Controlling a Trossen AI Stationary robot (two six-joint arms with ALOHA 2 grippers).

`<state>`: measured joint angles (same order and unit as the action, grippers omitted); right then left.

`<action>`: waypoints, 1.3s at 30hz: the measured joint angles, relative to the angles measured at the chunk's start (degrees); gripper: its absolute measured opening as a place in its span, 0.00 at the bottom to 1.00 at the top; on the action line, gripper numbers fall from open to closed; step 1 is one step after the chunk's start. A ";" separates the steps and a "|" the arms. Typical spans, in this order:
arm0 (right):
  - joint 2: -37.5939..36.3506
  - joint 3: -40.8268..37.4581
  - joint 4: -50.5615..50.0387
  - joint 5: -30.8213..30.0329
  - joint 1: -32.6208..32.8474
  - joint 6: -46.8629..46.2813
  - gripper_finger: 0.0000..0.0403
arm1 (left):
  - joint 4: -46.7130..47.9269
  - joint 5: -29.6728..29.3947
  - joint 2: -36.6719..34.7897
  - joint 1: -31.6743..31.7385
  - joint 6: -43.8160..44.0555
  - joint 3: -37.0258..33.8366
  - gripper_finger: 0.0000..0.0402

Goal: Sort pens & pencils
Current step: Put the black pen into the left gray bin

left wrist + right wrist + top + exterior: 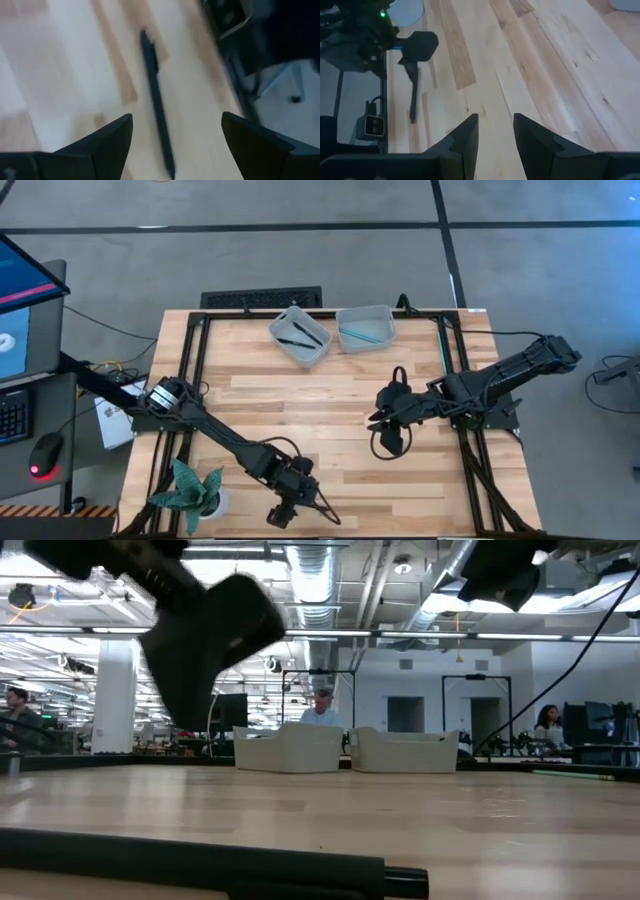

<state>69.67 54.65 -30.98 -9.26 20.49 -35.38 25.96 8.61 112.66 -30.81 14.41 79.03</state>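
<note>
I find 1 black pen (157, 97) lying flat on the table (330, 395) near its front edge, directly below and between the jaws of my left gripper (175, 132). Its long axis runs forward out of the gap between the 2 fingers, slightly skewed, so it lies along the jaws rather than across them; the near end sits inside the gap, the far end well ahead of the fingertips. The left jaws stand wide open, with clear wood on both sides of the pen, and nothing is held. In my judgement the coming move turns on this alignment: to pick the pen up, the fingers must come down on either side of its barrel, and a small wrist turn would square the skew.

My right gripper (495, 132) hangs over mid-table, well apart from the pen, fingers narrowly parted and empty; the left arm is plainly the nearer.

Farther out, at the back of the table, stand 2 grey bins: the left bin (300, 337) holds black sticks, the right bin (364, 327) a teal one. The pen matches the left bin's contents.
</note>
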 joint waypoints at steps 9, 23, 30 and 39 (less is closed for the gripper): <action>0.02 0.02 -0.41 -0.06 -0.37 0.63 0.36 | 0.39 4.98 4.18 0.74 3.55 -0.07 0.74; 0.02 0.02 -0.44 -0.06 -0.37 0.87 0.36 | 5.61 -0.54 5.36 0.72 3.66 0.22 0.74; 0.02 0.02 -0.11 -0.06 -0.37 0.83 0.36 | 5.70 -2.39 6.15 0.39 3.47 0.21 0.74; 0.02 0.02 0.15 -0.28 -2.16 -3.49 0.36 | 6.84 -4.00 7.46 -0.23 5.57 0.29 0.74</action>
<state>69.69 54.68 -30.83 -9.54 18.33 -38.86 32.80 4.62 120.12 -31.04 19.98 79.32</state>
